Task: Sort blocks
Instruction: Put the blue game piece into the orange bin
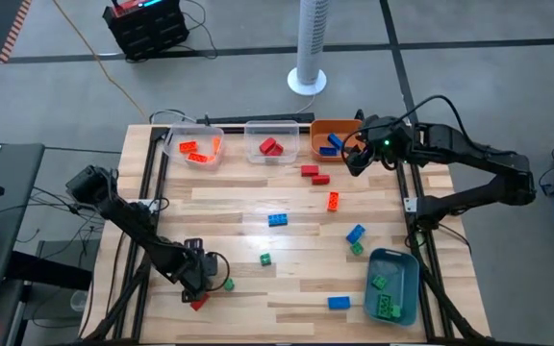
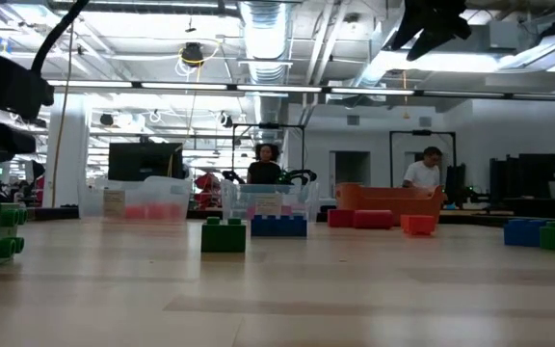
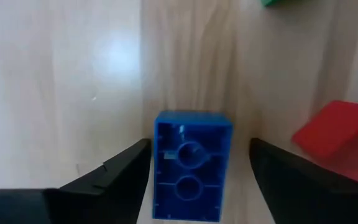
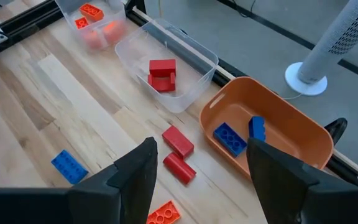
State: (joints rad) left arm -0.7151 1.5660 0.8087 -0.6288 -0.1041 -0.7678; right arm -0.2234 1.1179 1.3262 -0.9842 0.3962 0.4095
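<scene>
Left pincer (image 3: 191, 180) low at the bench's (image 1: 258, 288) near left corner, fingers wide astride a blue block (image 3: 191, 165), underside up, red block (image 3: 340, 137) beside; right pincer (image 4: 197, 180) wide, empty, above the orange bin (image 4: 272, 134).

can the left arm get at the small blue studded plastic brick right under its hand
Probably yes. In the left wrist view the small blue studded plastic brick lies on bare wood between the open fingers of the left hand, nothing covering it; a red brick sits clear beside it.
</scene>
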